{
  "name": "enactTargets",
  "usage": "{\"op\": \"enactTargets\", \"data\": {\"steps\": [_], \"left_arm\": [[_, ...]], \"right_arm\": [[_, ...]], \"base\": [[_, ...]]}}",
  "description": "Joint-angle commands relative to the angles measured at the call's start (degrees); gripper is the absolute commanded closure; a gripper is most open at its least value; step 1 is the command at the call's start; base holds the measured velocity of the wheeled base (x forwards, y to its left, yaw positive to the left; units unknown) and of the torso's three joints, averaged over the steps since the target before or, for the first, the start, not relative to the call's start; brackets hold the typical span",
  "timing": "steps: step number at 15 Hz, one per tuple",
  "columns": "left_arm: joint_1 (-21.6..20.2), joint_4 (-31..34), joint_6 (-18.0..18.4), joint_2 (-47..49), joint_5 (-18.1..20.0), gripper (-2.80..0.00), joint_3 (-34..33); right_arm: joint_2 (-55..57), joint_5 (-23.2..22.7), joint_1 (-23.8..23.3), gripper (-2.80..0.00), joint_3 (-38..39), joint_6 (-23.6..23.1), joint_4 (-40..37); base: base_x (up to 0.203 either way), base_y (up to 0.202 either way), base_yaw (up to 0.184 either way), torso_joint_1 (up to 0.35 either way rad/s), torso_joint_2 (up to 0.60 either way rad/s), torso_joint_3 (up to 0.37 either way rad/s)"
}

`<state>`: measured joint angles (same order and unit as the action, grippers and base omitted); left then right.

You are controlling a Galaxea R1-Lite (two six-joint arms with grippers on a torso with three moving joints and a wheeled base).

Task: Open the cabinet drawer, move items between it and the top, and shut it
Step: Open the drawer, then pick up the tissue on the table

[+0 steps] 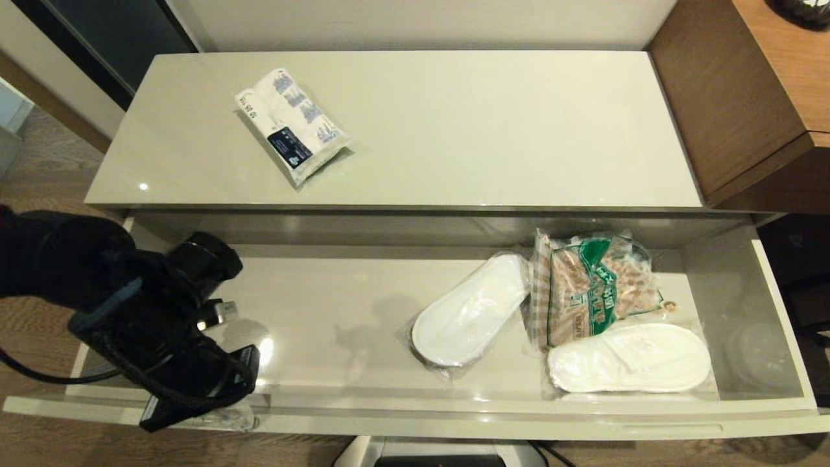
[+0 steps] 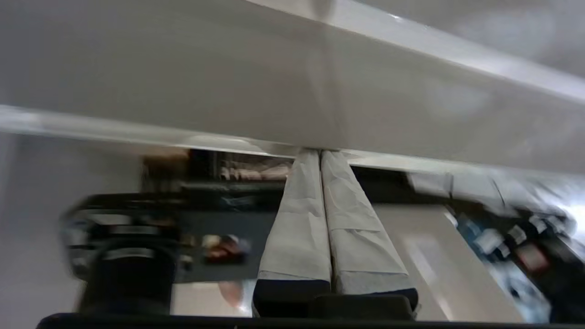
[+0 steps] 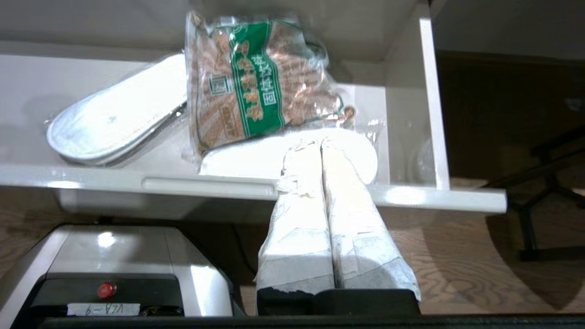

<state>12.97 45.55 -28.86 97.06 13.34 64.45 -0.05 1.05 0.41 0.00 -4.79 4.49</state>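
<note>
The cabinet drawer (image 1: 454, 421) stands pulled far out below the top (image 1: 486, 130). The white tissue packet (image 1: 293, 124) with blue prints and a dark label lies on the top, left of middle. Two wrapped white slippers lie in the drawer's right half, one (image 1: 470, 314) (image 3: 119, 121) tilted, the other (image 1: 632, 359) (image 3: 256, 157) along the front wall. My left arm (image 1: 149, 311) hangs over the drawer's front left corner; its gripper (image 2: 321, 155) is shut and empty, tips against the drawer's edge. My right gripper (image 3: 321, 145) is shut and empty, just outside the drawer front near its right end.
A green-and-brown snack bag (image 1: 587, 288) (image 3: 251, 82) lies between the slippers, overlapping both. Taller brown wood-grain furniture (image 1: 733, 84) stands at the right of the cabinet. A slot handle (image 3: 205, 184) runs along the drawer front. The robot's base (image 3: 114, 265) sits below it on wooden floor.
</note>
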Motion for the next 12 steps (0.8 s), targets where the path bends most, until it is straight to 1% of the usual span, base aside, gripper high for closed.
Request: {"op": "enactTargets", "data": {"steps": [1, 3, 6, 9, 11, 12], "left_arm": [[-0.1, 2.9, -0.2, -5.3, 1.8, 0.0, 0.4], [-0.1, 2.5, -0.5, -10.9, 1.9, 0.0, 0.0], [-0.1, 2.3, -1.0, -16.1, 2.5, 0.0, -0.9], [0.0, 2.8, -1.6, -22.6, 4.2, 0.0, -1.9], [0.0, 3.0, -1.9, -23.2, 4.4, 0.0, -2.2], [0.0, 3.3, -2.1, -25.4, 4.3, 0.0, -2.6]], "right_arm": [[-0.7, 0.0, 0.0, 0.0, 0.0, 0.0, 0.1], [-0.7, 0.0, 0.0, 0.0, 0.0, 0.0, 0.1], [-0.7, 0.0, 0.0, 0.0, 0.0, 0.0, 0.1], [-0.7, 0.0, 0.0, 0.0, 0.0, 0.0, 0.1], [-0.7, 0.0, 0.0, 0.0, 0.0, 0.0, 0.1], [-0.7, 0.0, 0.0, 0.0, 0.0, 0.0, 0.1]], "base": [[0.0, 0.0, 0.0, 0.0, 0.0, 0.0], [0.0, 0.0, 0.0, 0.0, 0.0, 0.0], [0.0, 0.0, 0.0, 0.0, 0.0, 0.0], [0.0, 0.0, 0.0, 0.0, 0.0, 0.0], [0.0, 0.0, 0.0, 0.0, 0.0, 0.0], [0.0, 0.0, 0.0, 0.0, 0.0, 0.0]]}}
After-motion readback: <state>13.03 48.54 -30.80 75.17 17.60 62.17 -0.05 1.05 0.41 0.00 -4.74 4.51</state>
